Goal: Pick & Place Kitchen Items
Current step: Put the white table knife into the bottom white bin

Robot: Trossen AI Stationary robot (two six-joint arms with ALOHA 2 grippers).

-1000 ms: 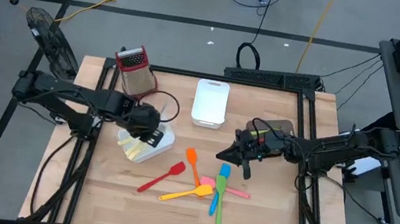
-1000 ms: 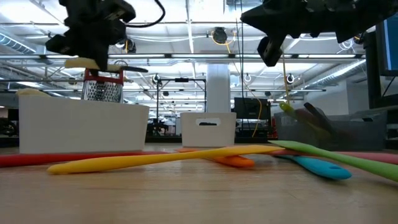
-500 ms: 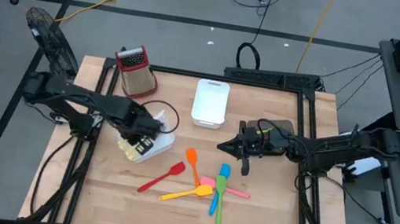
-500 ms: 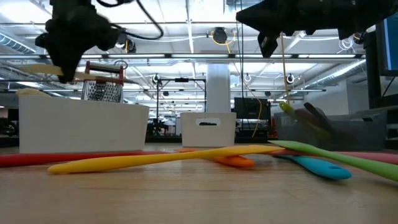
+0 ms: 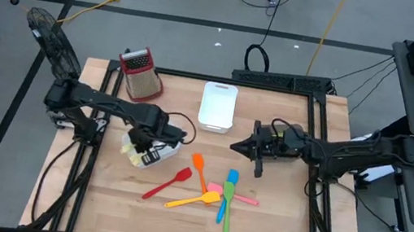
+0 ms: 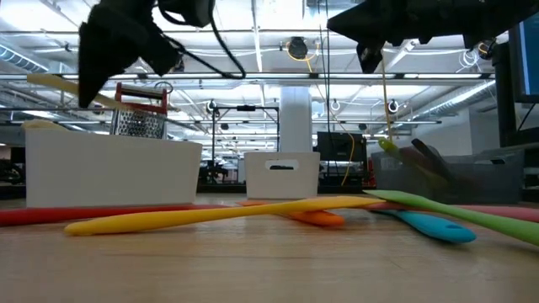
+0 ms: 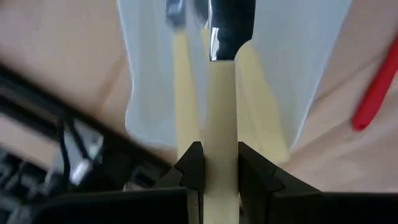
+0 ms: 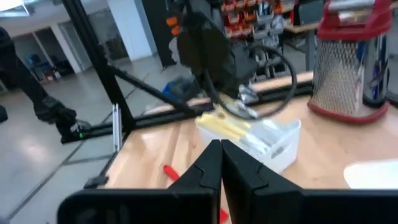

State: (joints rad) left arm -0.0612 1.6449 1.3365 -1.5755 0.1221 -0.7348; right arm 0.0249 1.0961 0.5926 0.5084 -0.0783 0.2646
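My left gripper hovers over the white bin at the table's left and is shut on a cream-handled knife. Its dark blade points down toward the bin, where more cream-handled cutlery lies. My right gripper is shut and empty, held in the air right of centre. On the table between the arms lie the red spatula, orange spoon, yellow spatula, blue, green and pink utensils. My left gripper pinches the knife's cream handle between its two fingers, which lie across it. The knife is lifted clear above the bin and tilted. In the low view the handle's free end sticks out beyond the gripper.
A metal grater with a red top stands at the far left. A second white bin sits at the far middle, and a grey bin lies partly under the right arm. Bare wood shows along the near edge.
My left gripper has moved a little toward the near edge over the white bin and has turned and tipped, so the cream knife has gone from level to slanted. My right gripper has drifted slightly toward the far edge, staying shut.
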